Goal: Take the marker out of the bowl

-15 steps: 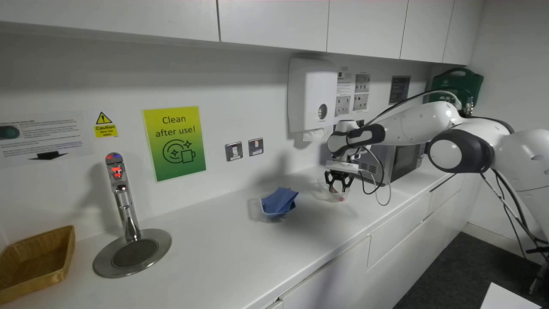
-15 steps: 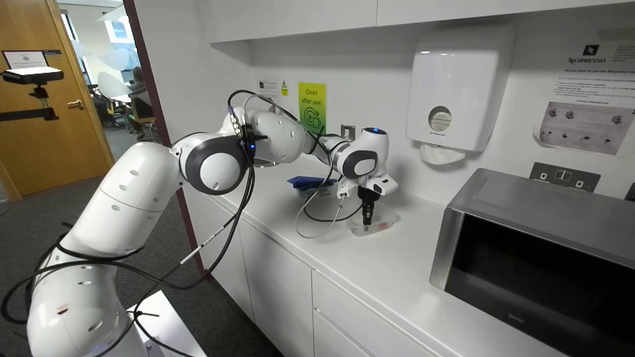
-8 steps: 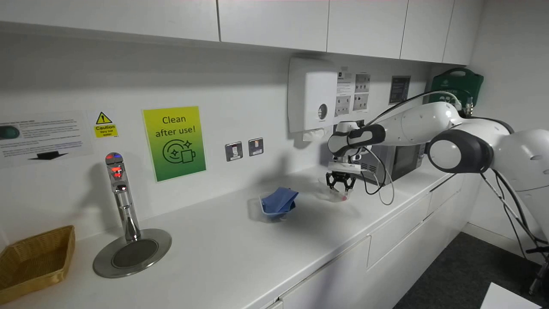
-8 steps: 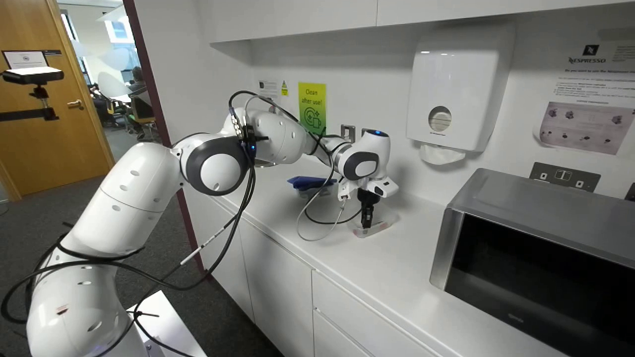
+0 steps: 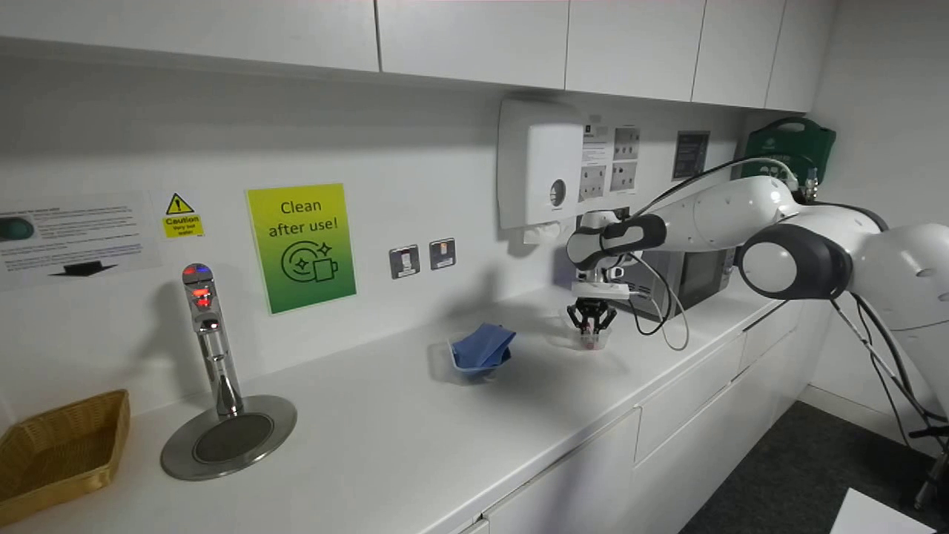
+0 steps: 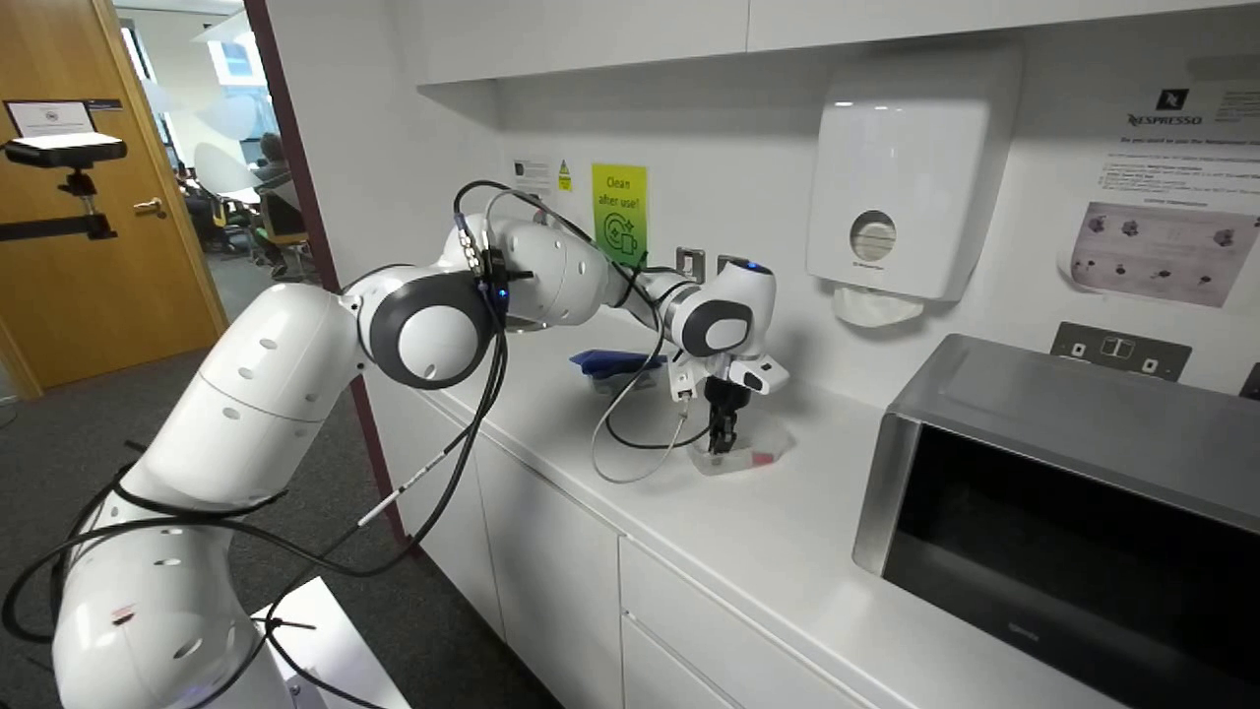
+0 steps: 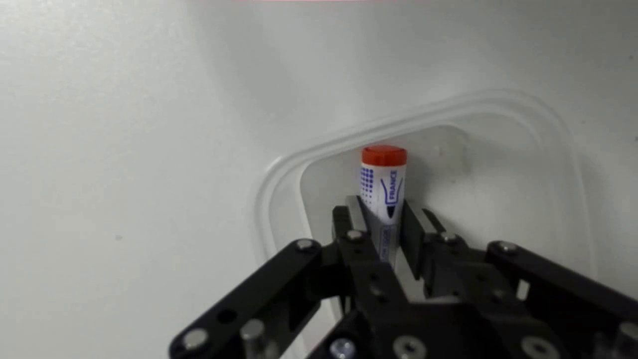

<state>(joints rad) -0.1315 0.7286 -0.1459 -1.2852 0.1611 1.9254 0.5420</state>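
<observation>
Clamps the marker [image 7: 384, 187] between the fingers [image 7: 416, 232] in the wrist view, with the red end poking out beyond them, inside the see-through bowl [image 7: 488, 184]. In an exterior view, holds the arm [image 6: 561, 266] bent and sloped down over the tabletop [image 6: 837, 522] to a downturned wrist [image 6: 733, 300]. In an exterior view, hangs the fingers low in the bowl, apart from the blue cloth [image 5: 483, 348].

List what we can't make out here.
Marker, end opposite the red one: wrist view, hidden by the gripper.
Bowl, floor under the gripper: wrist view, same blocker.
Anything beneath the blue cloth: both exterior views, covered by it.
Wicker basket, left end: cut by frame edge in an exterior view.
Notice, fine print: blurred, in an exterior view.
</observation>
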